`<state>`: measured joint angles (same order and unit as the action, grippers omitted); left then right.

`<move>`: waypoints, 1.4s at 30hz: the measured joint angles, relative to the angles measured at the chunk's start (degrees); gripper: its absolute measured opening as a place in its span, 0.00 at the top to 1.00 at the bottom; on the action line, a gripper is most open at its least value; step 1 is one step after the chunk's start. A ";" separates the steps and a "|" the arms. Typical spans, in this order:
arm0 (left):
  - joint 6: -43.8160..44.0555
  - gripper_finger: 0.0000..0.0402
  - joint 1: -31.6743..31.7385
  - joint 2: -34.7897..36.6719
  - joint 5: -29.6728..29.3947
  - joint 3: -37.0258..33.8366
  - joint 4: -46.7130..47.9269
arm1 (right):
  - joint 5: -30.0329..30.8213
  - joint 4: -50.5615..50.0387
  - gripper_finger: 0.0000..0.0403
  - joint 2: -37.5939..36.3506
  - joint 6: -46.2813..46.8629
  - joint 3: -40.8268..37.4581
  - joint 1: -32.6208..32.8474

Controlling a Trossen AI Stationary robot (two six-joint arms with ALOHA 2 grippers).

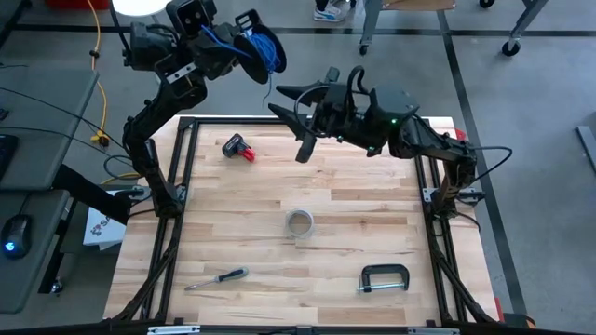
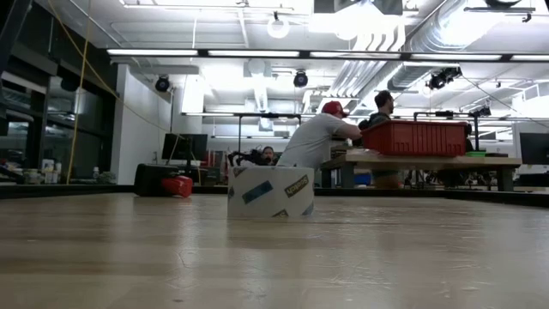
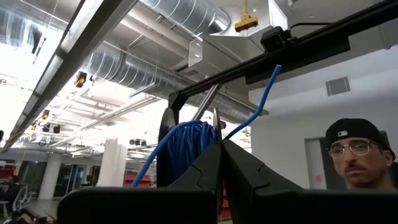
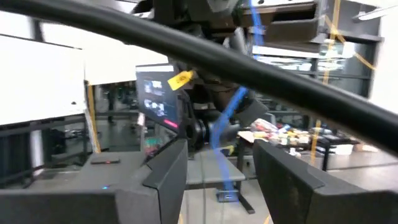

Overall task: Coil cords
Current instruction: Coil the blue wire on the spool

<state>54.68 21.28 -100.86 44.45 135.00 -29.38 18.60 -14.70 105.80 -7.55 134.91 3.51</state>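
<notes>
The blue cord (image 1: 266, 46) is wound into a coil (image 3: 186, 146) and hangs high above the table's far left part. My left gripper (image 1: 250, 35) is raised there, shut on its spool. One loose end (image 3: 268, 87) sticks up past the fingertips. My right gripper (image 1: 291, 121) hovers open over the table's far middle, pointing toward the left arm. In the right wrist view a blue strand (image 4: 231, 109) hangs farther off, seen between its open fingers (image 4: 217, 168), and they touch nothing. My left gripper pinches the black rim disc of the blue coil's spool between its two fingertips, which slant upward. The coil bunches beside and beyond the fingertips. It is lifted clear of the table, with one end rising free above it.
On the wooden table (image 1: 372, 205) lie a red-and-black tool (image 1: 239, 147), a tape roll (image 1: 299, 223), a screwdriver (image 1: 216, 277) and a C-clamp (image 1: 384, 277). The low view shows the tape roll (image 2: 270, 190); people sit at a bench behind. A person shows in the left wrist view.
</notes>
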 joint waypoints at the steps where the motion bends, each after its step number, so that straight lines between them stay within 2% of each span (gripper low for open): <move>1: -0.27 0.99 -0.06 0.00 0.00 0.00 -0.03 | -1.15 0.02 0.56 0.00 0.08 0.00 0.00; 14: -1.37 0.99 -2.34 -0.02 -0.20 0.00 0.00 | -1.62 0.52 0.56 0.00 0.02 0.00 -1.78; 23: -1.89 0.99 -2.34 -0.04 -1.55 0.00 0.02 | -2.93 0.58 0.67 0.38 2.37 0.02 -1.11; 32: -1.93 0.99 -2.39 -0.04 -1.70 0.00 0.00 | -4.16 0.96 0.69 1.64 2.97 0.02 -1.16; 34: -1.91 0.99 -2.39 -0.04 -1.69 0.00 0.00 | -4.16 0.53 0.74 1.66 2.36 0.02 -1.07; 38: -2.77 0.99 -1.94 0.09 -1.68 -0.02 0.01 | -3.40 0.14 0.96 1.61 0.85 0.02 0.21; 42: -2.93 0.99 -0.33 0.75 -1.73 -0.02 0.02 | -1.40 -0.98 0.99 1.26 0.02 0.02 2.58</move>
<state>51.76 20.95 -100.11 42.72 134.98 -29.37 17.20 -15.68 107.06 -7.53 134.93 6.09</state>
